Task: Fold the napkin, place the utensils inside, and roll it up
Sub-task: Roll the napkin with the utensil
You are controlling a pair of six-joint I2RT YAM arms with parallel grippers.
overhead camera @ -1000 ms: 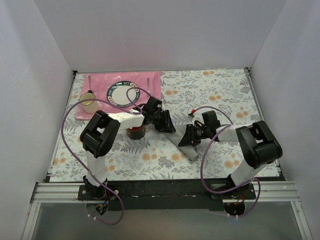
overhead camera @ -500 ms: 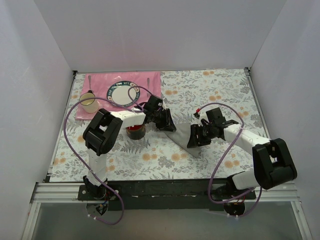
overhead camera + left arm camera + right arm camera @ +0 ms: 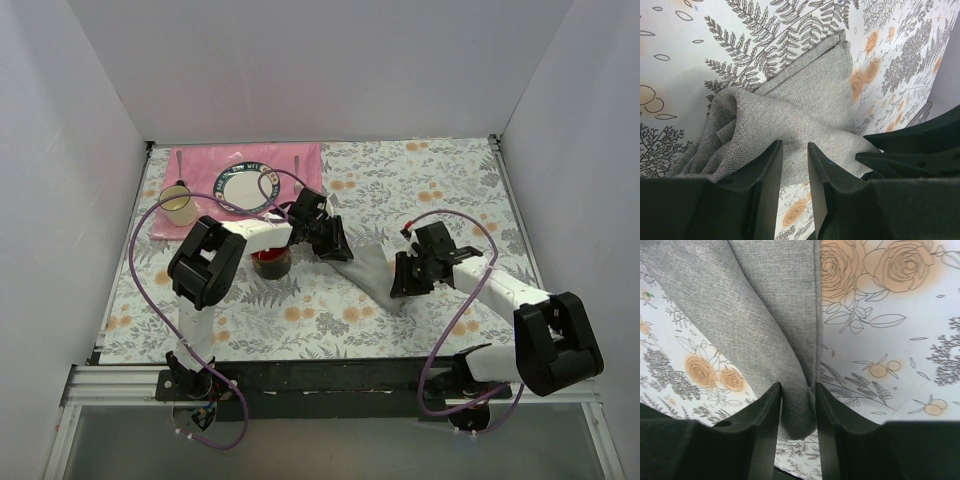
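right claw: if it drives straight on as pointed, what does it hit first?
The napkin: the right claw is part open around its folded edge, and grey cloth lies straight ahead of the tips. Past that, likely the floral table cover; depth is unclear.

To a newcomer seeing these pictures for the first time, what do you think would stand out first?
The grey napkin stands out first: it lies mid-table on the floral tablecloth, as a crumpled band between the left pincer and the right pincer, each part open at one end. Next comes the pink placemat at the far left, with a round plate on it.
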